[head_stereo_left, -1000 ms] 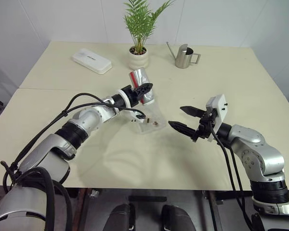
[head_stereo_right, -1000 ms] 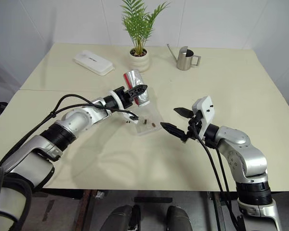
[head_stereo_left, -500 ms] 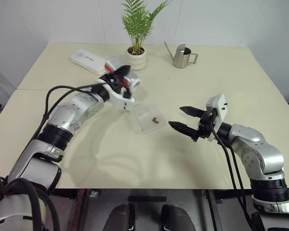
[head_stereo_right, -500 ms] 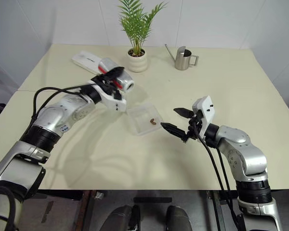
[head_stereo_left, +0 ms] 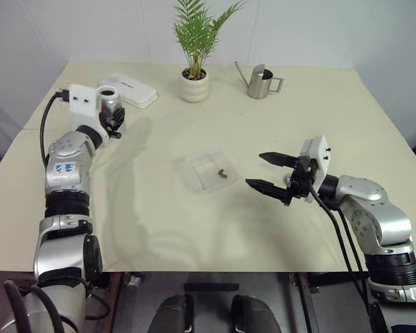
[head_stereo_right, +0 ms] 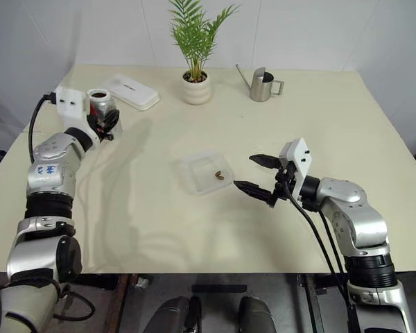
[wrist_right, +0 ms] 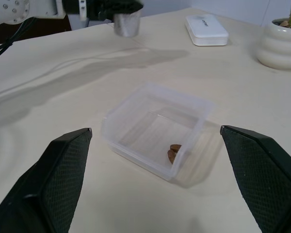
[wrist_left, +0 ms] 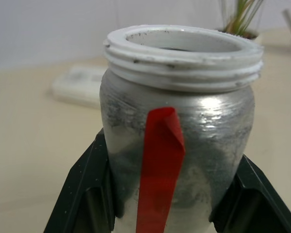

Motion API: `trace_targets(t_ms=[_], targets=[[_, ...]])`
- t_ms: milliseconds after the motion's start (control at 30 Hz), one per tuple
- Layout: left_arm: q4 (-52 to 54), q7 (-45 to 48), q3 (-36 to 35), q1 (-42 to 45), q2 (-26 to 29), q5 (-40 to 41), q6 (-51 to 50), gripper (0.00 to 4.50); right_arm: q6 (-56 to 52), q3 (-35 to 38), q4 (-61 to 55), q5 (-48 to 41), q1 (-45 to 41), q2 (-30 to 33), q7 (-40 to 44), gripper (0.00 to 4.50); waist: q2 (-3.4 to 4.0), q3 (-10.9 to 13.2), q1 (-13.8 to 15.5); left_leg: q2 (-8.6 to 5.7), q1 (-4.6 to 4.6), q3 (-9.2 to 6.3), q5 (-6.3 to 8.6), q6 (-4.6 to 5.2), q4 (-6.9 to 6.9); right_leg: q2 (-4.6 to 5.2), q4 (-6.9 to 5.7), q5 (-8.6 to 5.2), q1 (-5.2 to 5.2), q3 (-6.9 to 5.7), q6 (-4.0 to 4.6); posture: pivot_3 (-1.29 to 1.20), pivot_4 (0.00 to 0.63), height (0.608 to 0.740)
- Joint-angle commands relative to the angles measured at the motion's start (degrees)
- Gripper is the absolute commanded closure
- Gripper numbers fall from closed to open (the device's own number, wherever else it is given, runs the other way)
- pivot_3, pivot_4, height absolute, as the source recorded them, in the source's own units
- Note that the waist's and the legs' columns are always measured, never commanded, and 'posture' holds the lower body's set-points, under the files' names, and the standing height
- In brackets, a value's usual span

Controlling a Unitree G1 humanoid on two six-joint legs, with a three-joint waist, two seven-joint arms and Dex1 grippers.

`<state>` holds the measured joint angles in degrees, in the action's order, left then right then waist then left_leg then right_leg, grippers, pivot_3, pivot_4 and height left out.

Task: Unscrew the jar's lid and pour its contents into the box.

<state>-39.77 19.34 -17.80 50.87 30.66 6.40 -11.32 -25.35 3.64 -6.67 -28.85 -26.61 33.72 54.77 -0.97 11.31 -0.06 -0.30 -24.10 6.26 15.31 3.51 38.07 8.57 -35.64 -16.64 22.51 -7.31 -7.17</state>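
The silvery jar point(head_stereo_left: 109, 103) with a red mark is held upright above the table's far left, its mouth uncovered. My left gripper point(head_stereo_left: 112, 118) is shut on it, a black finger point(wrist_left: 85, 194) on each side of the jar point(wrist_left: 177, 145). The clear box point(head_stereo_left: 209, 170) sits mid-table with the brown contents point(head_stereo_left: 222, 173) inside, near one wall. My right gripper point(head_stereo_left: 255, 169) hovers open just right of the box, pointing at it, with nothing between its fingers. The lid lies on the table, partly hidden behind my right gripper's fingers.
A flat white case point(head_stereo_left: 132, 87) lies just behind the jar. A white plant pot point(head_stereo_left: 195, 84) and a steel watering can point(head_stereo_left: 262, 81) stand along the table's far edge.
My left arm swung the jar from a tilt over the box out to the far left and turned it upright. The brown pieces now lie in the box. The right gripper stayed in place.
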Motion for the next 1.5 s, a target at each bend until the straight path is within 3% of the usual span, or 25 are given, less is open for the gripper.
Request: trace_targets(t_ms=[33,300,567,967,1100,1200,1367,1500], targets=[[-3.49,-2.02,-3.58,-3.49,1.38,2.28,2.03,2.57,2.01,1.03,-0.78,0.2,-0.82,1.07,0.84,0.04,-0.01,0.0,-0.15,0.0,0.03,0.01,0.0,0.0,-0.01,0.0,-0.01,0.0,0.0,0.02,0.0,0.0,0.15,0.74],[-5.06,-1.46,-4.85,-9.06,0.94,4.15,13.56,2.57,1.38,0.87,-1.07,0.11,-1.17,0.79,0.6,0.04,-0.13,-0.08,-0.15,0.03,0.06,-0.01,0.02,-0.12,-0.03,0.04,-0.01,0.01,0.01,0.06,0.02,0.0,0.15,0.74],[-2.55,-0.41,-4.6,-11.53,1.9,5.21,13.5,0.02,1.06,0.74,-1.48,-0.12,-1.09,0.7,0.63,0.0,-0.13,-0.08,-0.09,0.03,0.03,-0.02,0.05,-0.13,-0.07,0.04,0.0,0.01,0.04,0.02,0.02,0.0,0.15,0.74],[22.51,7.33,-6.5,-30.25,6.31,11.73,-0.14,0.02,-1.11,1.24,-4.82,-2.33,1.08,2.81,3.03,0.0,-0.13,-0.08,-0.52,0.08,0.05,-0.04,0.12,-0.21,-0.14,0.11,0.05,0.01,0.07,0.06,0.03,0.0,0.15,0.74],[28.18,9.91,-6.91,-39.06,10.61,9.36,0.88,0.02,-2.65,1.9,-6.72,-4.87,2.61,4.35,5.17,0.0,-0.14,-0.08,-0.43,0.12,0.06,-0.08,0.38,-0.57,-0.19,0.33,0.14,0.01,0.06,0.15,0.07,0.0,0.15,0.74],[34.08,16.77,-7.47,-44.82,14.94,7.97,11.83,0.02,0.04,1.65,-6.71,-3.46,3.74,5.83,6.94,0.0,-0.13,-0.08,-0.36,0.14,0.06,-0.07,0.44,-0.6,-0.26,0.37,0.26,0.02,0.07,0.36,0.13,0.0,0.15,0.74],[42.96,24.21,-4.8,-41.3,16.21,15.22,8.07,0.02,3.8,2.34,-3.57,-0.08,2.99,7.61,6.57,0.0,-0.13,-0.08,0.88,0.08,0.04,-0.15,0.46,-0.63,-0.31,0.6,0.64,0.08,0.04,0.42,0.22,0.0,0.15,0.74],[43.53,31.58,-1.19,-37.54,17.44,19.72,2.72,0.02,4.55,4.57,-3.12,-0.11,2.47,9.1,6.4,0.0,-0.09,-0.09,0.46,0.05,0.07,0.0,0.45,-0.62,-0.4,0.59,0.65,0.14,0.05,0.46,0.2,0.0,0.15,0.74]])
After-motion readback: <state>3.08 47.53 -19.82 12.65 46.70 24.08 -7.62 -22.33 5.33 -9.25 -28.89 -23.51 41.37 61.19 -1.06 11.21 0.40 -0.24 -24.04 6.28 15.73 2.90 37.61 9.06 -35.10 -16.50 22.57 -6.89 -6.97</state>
